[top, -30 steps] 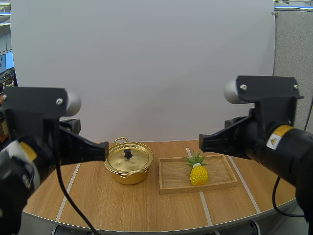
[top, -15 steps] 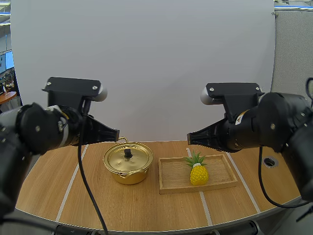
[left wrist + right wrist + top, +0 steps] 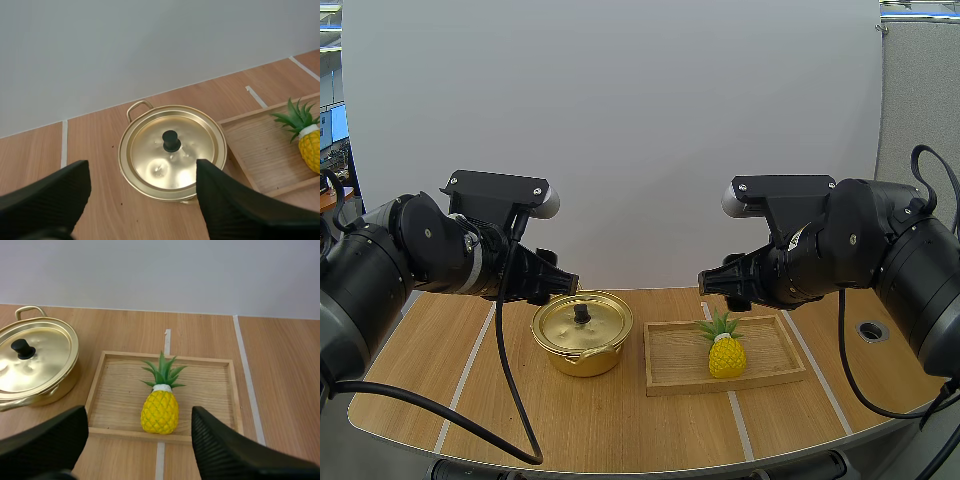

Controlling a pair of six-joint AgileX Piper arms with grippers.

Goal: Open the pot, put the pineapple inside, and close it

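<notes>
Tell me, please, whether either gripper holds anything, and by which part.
Nothing is held. The left gripper is open, facing the pot; the right gripper is open, facing the pineapple.

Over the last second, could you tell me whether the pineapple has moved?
No. The pineapple lies at the same spot on the wooden tray.

1. The wooden surface [image 3: 620, 420] is crossed by pale lines [image 3: 463, 380] that run front to back.
2. A gold pot [image 3: 582, 345] stands on it, its lid [image 3: 585, 325] on.
3. A wooden tray [image 3: 675, 355] lies just beside the pot.
</notes>
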